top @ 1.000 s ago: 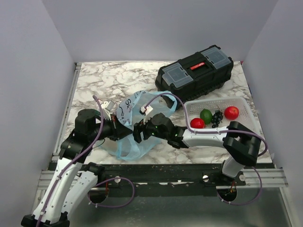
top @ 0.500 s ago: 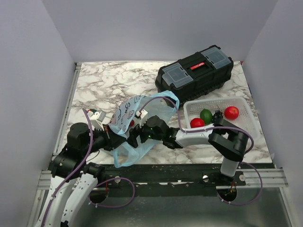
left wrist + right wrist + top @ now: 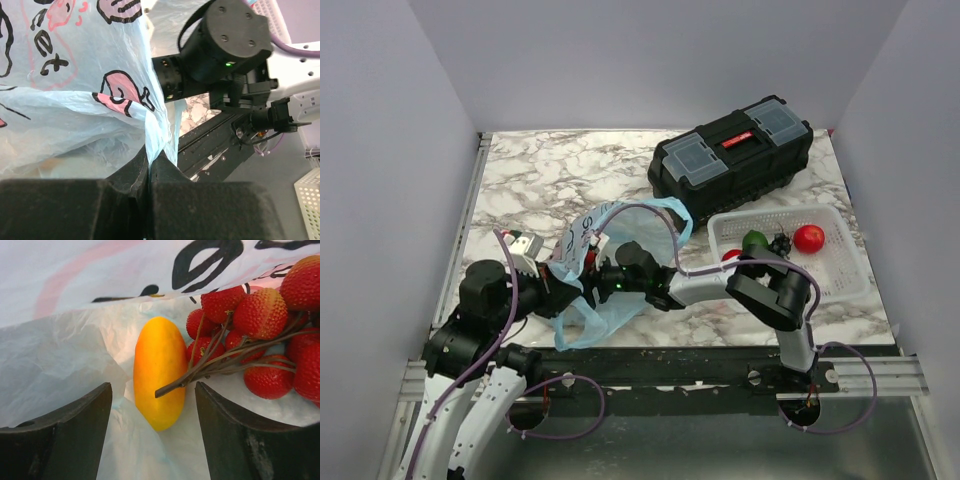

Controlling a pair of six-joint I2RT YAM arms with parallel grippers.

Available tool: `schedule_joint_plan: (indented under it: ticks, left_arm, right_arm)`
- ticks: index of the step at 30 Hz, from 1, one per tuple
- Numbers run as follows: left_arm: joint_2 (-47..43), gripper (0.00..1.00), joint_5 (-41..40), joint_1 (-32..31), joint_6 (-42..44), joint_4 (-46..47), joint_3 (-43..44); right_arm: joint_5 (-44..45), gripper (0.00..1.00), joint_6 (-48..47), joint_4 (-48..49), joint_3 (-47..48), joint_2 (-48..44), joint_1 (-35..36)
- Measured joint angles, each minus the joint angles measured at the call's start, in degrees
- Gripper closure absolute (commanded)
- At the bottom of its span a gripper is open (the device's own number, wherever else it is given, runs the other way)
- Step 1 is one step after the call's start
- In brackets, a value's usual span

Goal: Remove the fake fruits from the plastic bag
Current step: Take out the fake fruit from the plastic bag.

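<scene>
The right claw (image 3: 152,426) sits inside the plastic bag (image 3: 60,365) with its fingers spread wide. Just ahead, between them, lies a yellow-orange fruit (image 3: 159,371) that touches neither finger. To its right is a cluster of red bumpy berries (image 3: 260,335), whose stems cross the fruit. Crinkled bag film closes in above and to the left of the claw. The left claw (image 3: 149,165) is pressed together on a fold of the bag's edge. Past the right arm's elbow, a white basket (image 3: 840,285) holds a green fruit (image 3: 755,240), a red fruit (image 3: 809,238) and dark grapes (image 3: 780,243). A black toolbox (image 3: 730,155) stands behind it.
</scene>
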Motion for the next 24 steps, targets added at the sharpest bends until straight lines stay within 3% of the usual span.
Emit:
schedule_joint_plan:
  ticks: [15,20,24]
  left_arm:
    - [-4.22,1.0,3.37,0.0,1.77,3.17,-1.64]
    - [-4.22,1.0,3.37,0.0,1.77,3.17,-1.64]
    - [-4.22,1.0,3.34,0.0,1.77,3.17,-1.64]
  right_arm:
    - [-1.44,0.1,-0.26,1.44,5.77,7.67,1.79]
    - [0.85,0.12,-2.51,0.11,8.13,10.82,2.93]
    - [5.03,0.26,-3.82,0.24,8.98,12.68,3.63]
